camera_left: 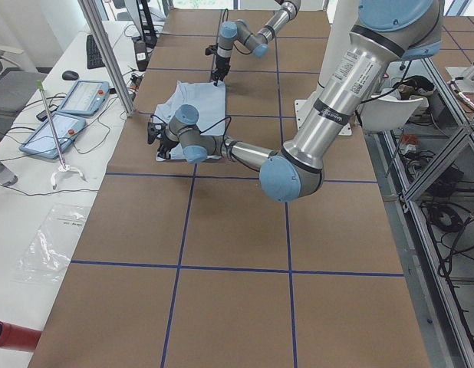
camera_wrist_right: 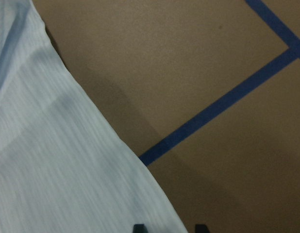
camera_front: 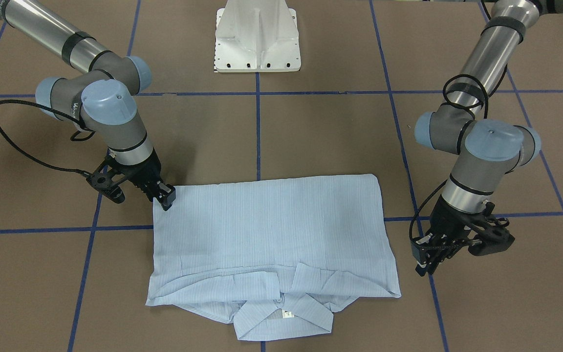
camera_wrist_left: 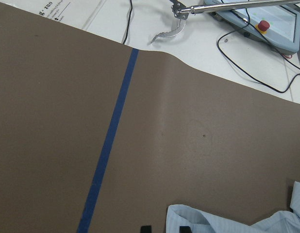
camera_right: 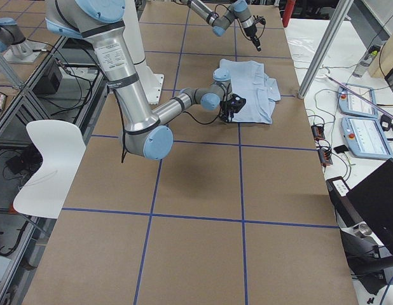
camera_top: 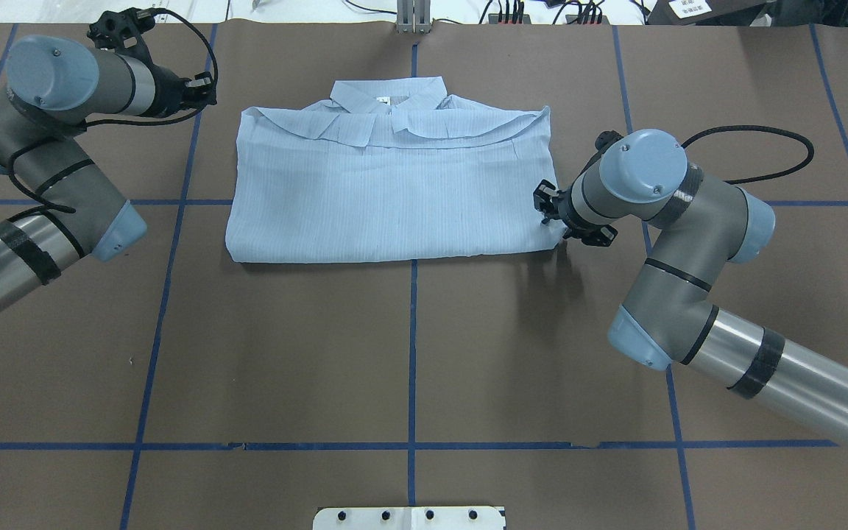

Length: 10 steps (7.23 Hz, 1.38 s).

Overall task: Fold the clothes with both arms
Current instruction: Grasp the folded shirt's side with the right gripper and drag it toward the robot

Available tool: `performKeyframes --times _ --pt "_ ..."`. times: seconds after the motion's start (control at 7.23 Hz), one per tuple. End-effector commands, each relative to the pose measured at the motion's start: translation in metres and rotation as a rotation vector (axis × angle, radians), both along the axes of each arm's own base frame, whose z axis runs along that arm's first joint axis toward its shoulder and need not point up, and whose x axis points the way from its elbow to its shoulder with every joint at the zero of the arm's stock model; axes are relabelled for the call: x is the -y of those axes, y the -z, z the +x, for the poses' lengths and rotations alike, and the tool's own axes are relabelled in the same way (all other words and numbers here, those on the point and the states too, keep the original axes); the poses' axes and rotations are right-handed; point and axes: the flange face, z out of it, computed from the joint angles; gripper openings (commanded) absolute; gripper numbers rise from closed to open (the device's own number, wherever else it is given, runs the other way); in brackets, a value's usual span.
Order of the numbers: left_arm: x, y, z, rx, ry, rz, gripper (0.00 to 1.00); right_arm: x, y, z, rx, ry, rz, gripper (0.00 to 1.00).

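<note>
Leftmost in the overhead view, the black two-finger left gripper (camera_top: 199, 92) hangs just off the shirt's collar-end corner, near it but not touching. Its wrist camera shows the jaws slightly apart with nothing between them, bare counter ahead and a scrap of blue cloth at the bottom edge. My guess is it stays parked there, empty, while the right gripper pulls the shirt next.

In the middle, the thin pale-blue striped button-front shirt (camera_top: 387, 199) lies flat on the brown paper-covered counter (camera_top: 284, 353). It's already folded into a wide rectangle, with the small collar (camera_top: 387, 92) and white neck label (camera_top: 382, 99) pointing away from the robot.

On the right, the black two-finger right gripper (camera_top: 549, 213) sits low at the shirt's near corner. Its wrist view shows parted jaws straddling the cloth's edge, one finger over fabric and one over counter, not clamped as far as I can see. It looks lined up for a pinch, but I can't tell which way the fold goes.

Around them are blue tape grid lines (camera_top: 284, 445), a white metal pedestal base (camera_front: 257, 39), and a grey-blue control pendant with a red button (camera_wrist_left: 281, 24) past the far edge. Nothing lies between either gripper and the shirt. The likely snag is the thin fabric dragging or bunching.
</note>
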Motion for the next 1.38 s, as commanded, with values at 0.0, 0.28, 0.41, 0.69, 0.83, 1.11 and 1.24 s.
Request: performKeyframes --times 0.0,0.28,0.41,0.69,0.83,1.11,1.24 --pt "0.0 -0.001 0.0 0.001 0.001 -0.003 0.32 -0.004 0.013 0.003 0.035 0.029 -0.004 0.0" --pt "0.0 0.002 0.002 -0.002 -0.002 0.0 0.32 -0.041 0.048 0.039 0.133 0.083 0.008 0.0" --pt "0.0 0.005 0.002 -0.007 -0.003 0.002 0.32 -0.075 0.063 0.059 0.172 0.111 -0.037 0.0" --pt "-0.011 0.031 0.002 -0.054 -0.027 0.046 0.32 -0.165 0.101 0.027 0.145 0.237 -0.105 0.0" --pt "-0.033 0.058 0.002 -0.131 -0.136 0.051 0.27 -0.213 0.097 0.02 0.124 0.319 -0.123 0.0" --pt "-0.062 0.081 0.001 -0.213 -0.24 0.04 0.27 -0.288 0.073 0.007 0.071 0.465 -0.167 0.0" --pt "-0.112 0.108 0.009 -0.309 -0.279 -0.002 0.34 -0.327 0.056 -0.007 -0.015 0.537 -0.214 0.0"
